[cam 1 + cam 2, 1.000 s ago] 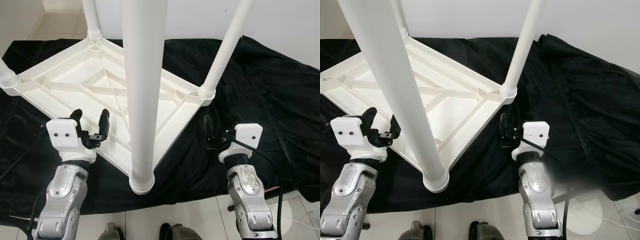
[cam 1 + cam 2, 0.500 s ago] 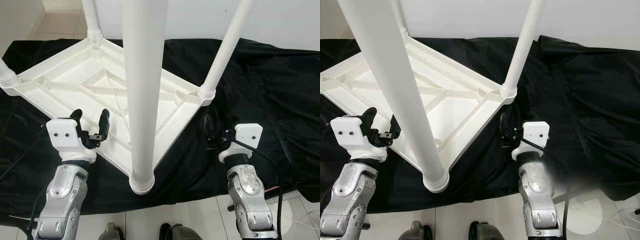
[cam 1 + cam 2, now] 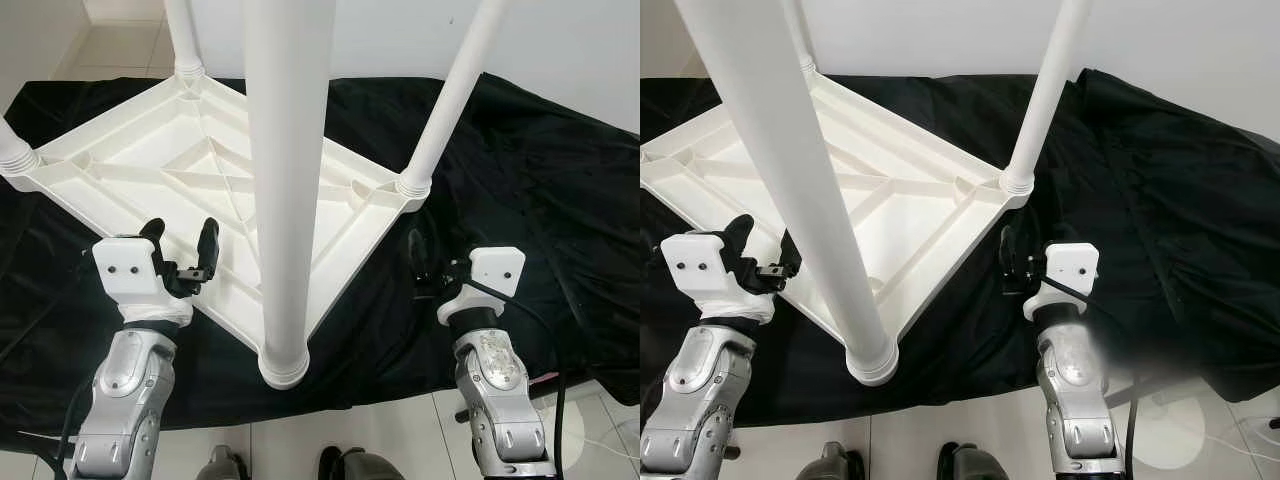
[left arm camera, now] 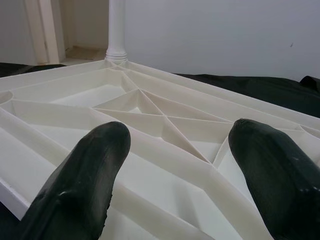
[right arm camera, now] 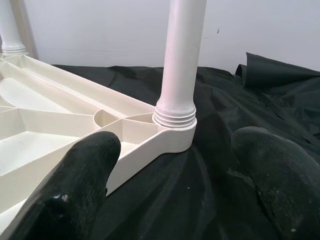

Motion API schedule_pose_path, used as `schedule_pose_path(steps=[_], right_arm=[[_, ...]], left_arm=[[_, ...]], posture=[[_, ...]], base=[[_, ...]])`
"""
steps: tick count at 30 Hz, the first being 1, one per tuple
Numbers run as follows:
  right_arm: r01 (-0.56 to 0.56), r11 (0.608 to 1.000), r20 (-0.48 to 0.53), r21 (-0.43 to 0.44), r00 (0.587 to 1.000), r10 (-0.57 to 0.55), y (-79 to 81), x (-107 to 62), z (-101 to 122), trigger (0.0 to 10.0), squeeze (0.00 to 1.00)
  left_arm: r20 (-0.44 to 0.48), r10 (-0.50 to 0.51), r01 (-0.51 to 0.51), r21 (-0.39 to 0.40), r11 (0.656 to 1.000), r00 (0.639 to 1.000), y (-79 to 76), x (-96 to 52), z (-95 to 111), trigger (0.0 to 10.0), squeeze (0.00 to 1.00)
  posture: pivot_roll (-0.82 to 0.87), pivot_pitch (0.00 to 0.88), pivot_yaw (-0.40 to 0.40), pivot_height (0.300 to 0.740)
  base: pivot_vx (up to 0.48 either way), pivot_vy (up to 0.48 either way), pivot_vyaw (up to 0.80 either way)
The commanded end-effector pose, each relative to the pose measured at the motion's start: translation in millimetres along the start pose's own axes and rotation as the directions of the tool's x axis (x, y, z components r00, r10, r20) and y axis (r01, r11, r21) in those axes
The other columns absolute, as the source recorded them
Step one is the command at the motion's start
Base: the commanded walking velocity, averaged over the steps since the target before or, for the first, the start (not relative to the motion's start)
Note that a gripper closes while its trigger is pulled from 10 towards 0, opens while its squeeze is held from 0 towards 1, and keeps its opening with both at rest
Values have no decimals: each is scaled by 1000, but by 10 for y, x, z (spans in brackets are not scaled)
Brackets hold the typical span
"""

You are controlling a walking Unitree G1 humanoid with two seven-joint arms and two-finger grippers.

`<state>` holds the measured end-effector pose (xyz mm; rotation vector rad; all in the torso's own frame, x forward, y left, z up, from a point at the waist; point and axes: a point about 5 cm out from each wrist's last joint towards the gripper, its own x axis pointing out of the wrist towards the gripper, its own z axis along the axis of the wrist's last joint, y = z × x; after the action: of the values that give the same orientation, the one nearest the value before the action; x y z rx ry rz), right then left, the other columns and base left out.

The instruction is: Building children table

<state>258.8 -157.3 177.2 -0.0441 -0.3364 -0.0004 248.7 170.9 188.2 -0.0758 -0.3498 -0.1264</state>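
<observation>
**A:** So where's it at? The white ribbed plastic tabletop lies upside down on the black cloth, middle-left of frame, with all four white round legs sticking up.

**B:** Left gripper has its fingers spread over the near rim at lower left, holding nothing. Right gripper is spread too, just beside the right corner leg.

**A:** Risk? Flipping it. A one-sided grab on slick plastic could slip, or twist a leg loose.

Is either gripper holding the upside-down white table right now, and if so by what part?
Nothing is held. The left gripper hangs open over the table's near edge; the right gripper is open beside a corner leg.
</observation>
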Motion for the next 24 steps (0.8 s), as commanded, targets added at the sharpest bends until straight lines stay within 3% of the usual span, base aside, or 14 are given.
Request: schedule_pose_path(steps=[1,6,17,24], right_arm=[[-50,998,-167,29,985,54,-116,-279,-53,10000,0],[-16,999,-148,29,989,20,-146,-245,1,10000,0],[-47,997,-136,56,989,54,-90,-231,9,10000,0],[-157,986,-133,59,978,164,-52,-190,50,10000,0]], left_arm=[[-194,-183,163,-115,980,964,-151,-11,-238,10000,0],[-178,-200,178,-133,975,963,-207,13,-162,10000,0],[-174,-185,165,-119,979,967,-156,43,-157,10000,0],[-181,-268,258,-79,963,946,-77,70,-132,10000,0]], posture=[[-67,107,-23,740],[-71,111,-16,740],[-64,110,-19,740],[-64,116,-16,740]], base=[[0,0,0],[0,0,0],[0,0,0],[0,0,0]])
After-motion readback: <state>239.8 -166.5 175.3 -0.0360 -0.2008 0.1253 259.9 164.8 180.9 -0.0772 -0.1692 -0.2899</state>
